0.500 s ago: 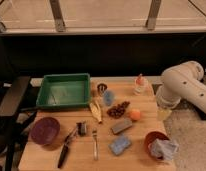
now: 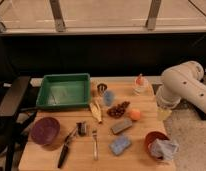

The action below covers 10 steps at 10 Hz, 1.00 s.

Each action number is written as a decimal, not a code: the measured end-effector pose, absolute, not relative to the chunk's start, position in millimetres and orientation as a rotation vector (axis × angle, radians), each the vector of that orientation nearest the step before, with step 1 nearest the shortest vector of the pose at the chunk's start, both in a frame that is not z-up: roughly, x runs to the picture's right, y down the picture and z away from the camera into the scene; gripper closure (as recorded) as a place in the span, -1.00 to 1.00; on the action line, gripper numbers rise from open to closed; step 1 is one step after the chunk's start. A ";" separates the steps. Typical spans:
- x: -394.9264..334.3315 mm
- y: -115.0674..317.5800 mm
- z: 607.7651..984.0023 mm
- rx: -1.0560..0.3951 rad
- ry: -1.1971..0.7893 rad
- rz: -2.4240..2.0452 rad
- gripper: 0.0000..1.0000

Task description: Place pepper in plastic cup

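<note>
The slim orange-red pepper [image 2: 140, 79] stands upright in a whitish translucent cup [image 2: 140, 88] at the back right of the wooden table [image 2: 141, 161]. The small light-blue plastic cup [image 2: 109, 98] stands near the table's middle, just right of a small dark metal cup [image 2: 101, 88]. My white arm [image 2: 183, 86] bends in from the right. The gripper [image 2: 163, 113] hangs at the arm's lower end by the table's right edge, right of the pepper and well right of the blue cup.
A green tray [image 2: 63, 91] sits back left. A banana [image 2: 96, 112], dark grapes [image 2: 118, 108], a round orange fruit [image 2: 134, 114], two sponges [image 2: 120, 135], a purple bowl [image 2: 45, 131], utensils [image 2: 94, 144] and a red bowl with a cloth [image 2: 158, 146] fill the front.
</note>
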<state>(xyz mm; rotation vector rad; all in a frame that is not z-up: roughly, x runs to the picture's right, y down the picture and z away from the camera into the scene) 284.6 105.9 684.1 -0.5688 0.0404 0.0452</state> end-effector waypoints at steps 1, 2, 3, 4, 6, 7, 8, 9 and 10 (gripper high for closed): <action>284.6 105.9 684.1 -0.569 0.040 0.045 -0.30; 284.6 105.9 684.1 -0.569 0.040 0.045 -0.30; 284.6 105.9 684.1 -0.569 0.040 0.045 -0.30; 284.6 105.9 684.1 -0.569 0.040 0.045 -0.30; 284.6 105.9 684.1 -0.569 0.040 0.045 -0.30; 284.6 105.9 684.1 -0.569 0.041 0.045 -0.30; 284.9 105.3 683.7 -0.566 0.044 0.045 -0.30; 284.4 102.9 683.5 -0.553 0.052 0.042 -0.30; 282.2 96.2 682.6 -0.531 0.062 0.041 -0.30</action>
